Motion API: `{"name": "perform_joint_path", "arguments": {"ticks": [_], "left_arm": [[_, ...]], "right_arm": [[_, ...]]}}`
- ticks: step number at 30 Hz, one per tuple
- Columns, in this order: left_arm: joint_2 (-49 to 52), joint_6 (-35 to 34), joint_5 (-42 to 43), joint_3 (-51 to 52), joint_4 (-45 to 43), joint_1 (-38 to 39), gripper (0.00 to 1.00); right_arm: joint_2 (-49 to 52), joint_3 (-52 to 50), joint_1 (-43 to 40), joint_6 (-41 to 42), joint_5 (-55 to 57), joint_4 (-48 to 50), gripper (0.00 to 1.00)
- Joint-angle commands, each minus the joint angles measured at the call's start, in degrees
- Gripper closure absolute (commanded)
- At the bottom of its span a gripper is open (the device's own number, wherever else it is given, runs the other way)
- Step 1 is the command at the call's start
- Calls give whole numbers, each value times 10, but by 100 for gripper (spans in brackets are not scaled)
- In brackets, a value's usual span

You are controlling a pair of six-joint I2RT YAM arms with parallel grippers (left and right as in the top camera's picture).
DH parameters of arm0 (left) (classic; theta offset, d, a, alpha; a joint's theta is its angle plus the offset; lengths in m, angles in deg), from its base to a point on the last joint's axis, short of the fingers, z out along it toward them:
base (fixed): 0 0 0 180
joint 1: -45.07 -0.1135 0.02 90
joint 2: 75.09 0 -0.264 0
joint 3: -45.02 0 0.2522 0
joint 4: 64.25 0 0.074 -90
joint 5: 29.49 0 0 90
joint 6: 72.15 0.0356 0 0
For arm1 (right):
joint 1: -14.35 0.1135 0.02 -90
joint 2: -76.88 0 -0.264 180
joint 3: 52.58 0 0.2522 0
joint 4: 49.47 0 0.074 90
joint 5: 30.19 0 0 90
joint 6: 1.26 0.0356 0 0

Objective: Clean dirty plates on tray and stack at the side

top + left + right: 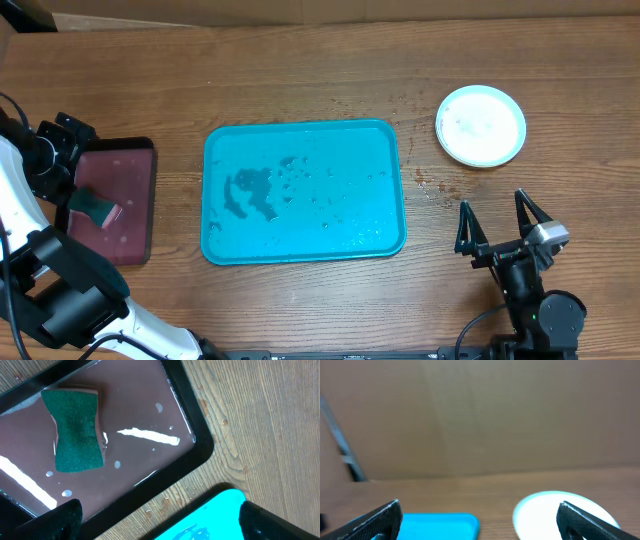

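Left claw (160, 520) spread over the maroon tray (150, 405) with 1 sponge (75, 430) on it. Right claw (493, 205) spread, gripping nothing, near the plate on the counter (300, 60) beside the wet turquoise tray (350, 150).

No legible text, label, brand, number or sign on any surface.

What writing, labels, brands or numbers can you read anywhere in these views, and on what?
None: no text, brand, number or sign can be read in any view.
The turquoise tray, the white plate, the green sponge and the maroon tray all show plain surfaces.
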Motion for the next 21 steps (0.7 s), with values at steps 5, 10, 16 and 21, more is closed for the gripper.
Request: {"name": "perform_joint_path", "arguments": {"ticks": [5, 10, 16, 21], "left_arm": [[-12, 4, 4, -11, 2, 5, 0], [-12, 4, 4, -11, 2, 5, 0], [-12, 4, 4, -11, 2, 5, 0], [-12, 4, 4, -11, 2, 5, 0]], "right_arm": [[-5, -6, 3, -36, 101, -85, 0], [-4, -6, 3, -43, 101, -84, 0], [-4, -6, 3, -43, 101, -84, 0], [-4, -6, 3, -43, 101, -84, 0]]}}
